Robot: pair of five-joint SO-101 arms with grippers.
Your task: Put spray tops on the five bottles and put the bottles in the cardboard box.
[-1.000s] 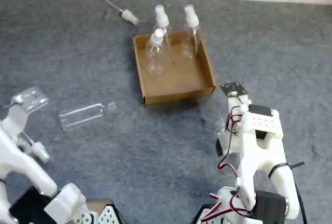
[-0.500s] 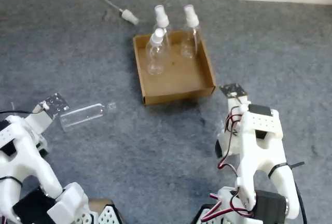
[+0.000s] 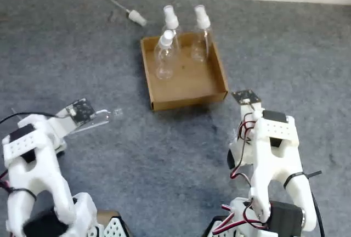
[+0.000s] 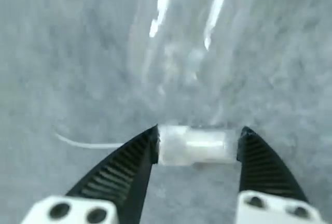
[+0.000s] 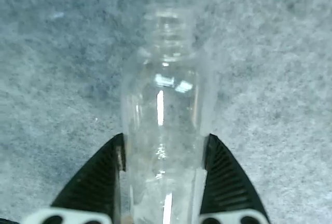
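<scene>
You are looking at a grey carpet (image 3: 109,50) that is covering the whole table in the high view. Your two white arms are rising from the bottom edge. The right arm (image 3: 271,154) is standing folded at the lower right, with its wrist pointing up the frame toward the near right corner of the cardboard box (image 3: 189,103). The left arm (image 3: 33,160) is bending in from the lower left, its wrist stretched rightward over the lying bottle (image 3: 101,117) at the left of centre. The box is sitting open just above the middle of the frame. Three capped bottles (image 3: 166,56) are standing upright at its upper end. One is partly hidden behind another, so you cannot tell whether its base is inside. The lying bottle is resting on its side on the carpet with its bare neck pointing right, well apart from the box. Your right gripper (image 5: 165,143) is clamping an open-necked bottle (image 5: 166,79) around its body, both black fingers pressing against the clear sides and the neck pointing away from the wrist. Your left gripper (image 4: 198,136) is about half open with a spray top (image 4: 194,145) lying crosswise between its fingertips, not yet gripped. A thin pale tube (image 4: 88,144) is trailing off to one side, and blurred clear glints are showing just beyond. A loose spray top (image 3: 134,16) is lying on the carpet at the upper left of the box, its tube angling away.
</scene>
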